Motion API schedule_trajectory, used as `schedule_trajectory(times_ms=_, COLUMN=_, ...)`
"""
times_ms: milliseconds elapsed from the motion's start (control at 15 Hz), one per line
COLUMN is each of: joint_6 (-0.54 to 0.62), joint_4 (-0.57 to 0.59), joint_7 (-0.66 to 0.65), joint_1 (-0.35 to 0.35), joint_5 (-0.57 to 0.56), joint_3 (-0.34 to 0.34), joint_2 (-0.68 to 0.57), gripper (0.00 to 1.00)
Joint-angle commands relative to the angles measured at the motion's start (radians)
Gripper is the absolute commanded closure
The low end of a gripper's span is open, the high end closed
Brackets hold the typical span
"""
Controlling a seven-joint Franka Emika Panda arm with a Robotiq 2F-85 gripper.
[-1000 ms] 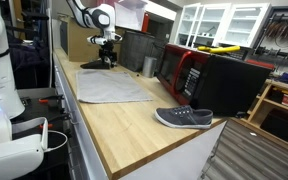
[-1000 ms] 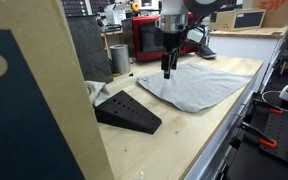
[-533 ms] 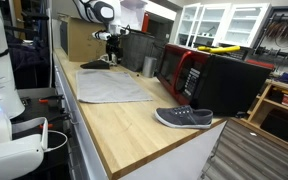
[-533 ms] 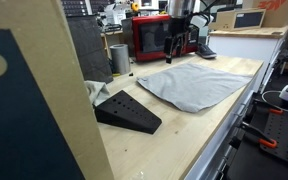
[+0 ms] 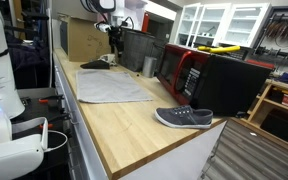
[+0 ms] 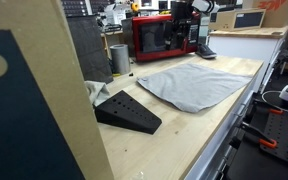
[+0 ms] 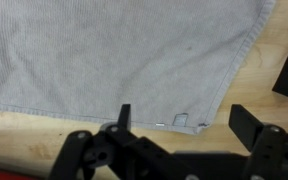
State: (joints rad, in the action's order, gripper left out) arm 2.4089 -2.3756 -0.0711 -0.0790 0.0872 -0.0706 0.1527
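A grey towel [image 5: 112, 87] [image 6: 192, 85] lies flat on the wooden counter [image 5: 134, 125]. My gripper [image 5: 113, 38] [image 6: 180, 27] hangs high above the towel's far edge, touching nothing. In the wrist view the gripper [image 7: 184, 116] is open, and its dark fingers [image 7: 123, 116] stand wide apart with nothing between them. Below them is the towel's hemmed edge [image 7: 114, 50] with a small label near its corner, and bare wood beyond it.
A grey shoe [image 5: 184, 118] [image 6: 205, 51] sits at one end of the counter. A black wedge [image 6: 127, 110] [image 5: 96, 64] lies past the towel's other end. A red microwave [image 6: 156, 38] and a metal cup [image 6: 119, 58] stand along the back.
The gripper has risen up and sideways from just above the towel's edge to well above it. Its jaws opened slightly to full width. The towel has not moved.
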Motion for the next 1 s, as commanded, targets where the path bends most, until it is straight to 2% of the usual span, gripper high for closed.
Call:
schedule_trajectory(times_ms=0, joint_6=-0.132, joint_4=0.043, joint_7=-0.020, joint_1=0.014, joint_5=0.058, joint_3=0.022, joint_2=0.051, gripper=0.00)
schedule_trajectory(times_ms=400, joint_6=-0.312, joint_4=0.114, joint_7=-0.010, joint_1=0.046, joint_5=0.109, joint_3=0.069, joint_2=0.095, gripper=0.00)
schedule_trajectory(times_ms=467, joint_6=-0.254, joint_4=0.086, joint_7=0.001, joint_1=0.042, joint_5=0.081, joint_3=0.057, joint_2=0.081, gripper=0.00)
schedule_trajectory(times_ms=933, joint_6=-0.281, joint_4=0.102, joint_7=0.001, joint_1=0.050, joint_5=0.093, joint_3=0.065, joint_2=0.090, gripper=0.00)
